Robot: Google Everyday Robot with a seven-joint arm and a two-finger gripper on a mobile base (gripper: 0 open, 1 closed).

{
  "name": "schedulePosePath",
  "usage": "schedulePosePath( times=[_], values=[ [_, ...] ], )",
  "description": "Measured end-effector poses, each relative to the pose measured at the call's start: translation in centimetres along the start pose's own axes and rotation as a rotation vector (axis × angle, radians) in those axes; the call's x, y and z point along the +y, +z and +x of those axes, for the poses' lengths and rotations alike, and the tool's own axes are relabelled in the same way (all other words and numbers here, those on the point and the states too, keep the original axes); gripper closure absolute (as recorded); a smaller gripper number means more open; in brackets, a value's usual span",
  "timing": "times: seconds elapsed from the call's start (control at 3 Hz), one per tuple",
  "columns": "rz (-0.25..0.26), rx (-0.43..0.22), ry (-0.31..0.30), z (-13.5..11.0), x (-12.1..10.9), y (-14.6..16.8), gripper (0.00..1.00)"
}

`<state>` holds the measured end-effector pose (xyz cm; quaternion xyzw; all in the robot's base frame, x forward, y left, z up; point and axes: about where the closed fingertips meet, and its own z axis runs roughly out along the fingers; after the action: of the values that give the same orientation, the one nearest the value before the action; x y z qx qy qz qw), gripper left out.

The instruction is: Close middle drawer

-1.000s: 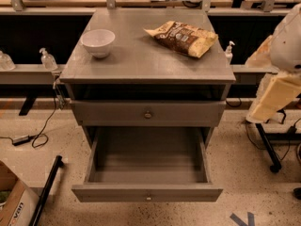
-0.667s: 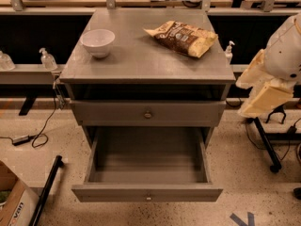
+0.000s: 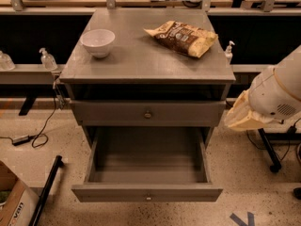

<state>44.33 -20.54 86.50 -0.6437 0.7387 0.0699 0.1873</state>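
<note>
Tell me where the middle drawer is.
Camera view, centre: the middle drawer sits below the cabinet top, above the pulled-out bottom drawer. The gripper is in view at right.

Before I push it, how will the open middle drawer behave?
The middle drawer looks empty and rigid, so it should probably slide in lightly without flexing. Pushing near its centre knob likely avoids skewing it. The end effector is in view, right of the cabinet.
</note>
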Motion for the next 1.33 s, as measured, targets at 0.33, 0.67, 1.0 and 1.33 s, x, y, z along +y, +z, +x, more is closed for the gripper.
schedulePosePath(
  times=[0.33,0.67,1.0,1.33],
  values=[
    [0.004,-0.009,-0.011,0.2,-0.2,0.8,1.0],
    [-0.013,0.011,-0.004,0.3,-0.1,1.5,1.0],
    [-0.052,-0.005,0.025,0.6,1.6,5.9,1.0],
    [-0.079,0.0,0.039,1.3,3.2,10.6,1.0]
  ],
)
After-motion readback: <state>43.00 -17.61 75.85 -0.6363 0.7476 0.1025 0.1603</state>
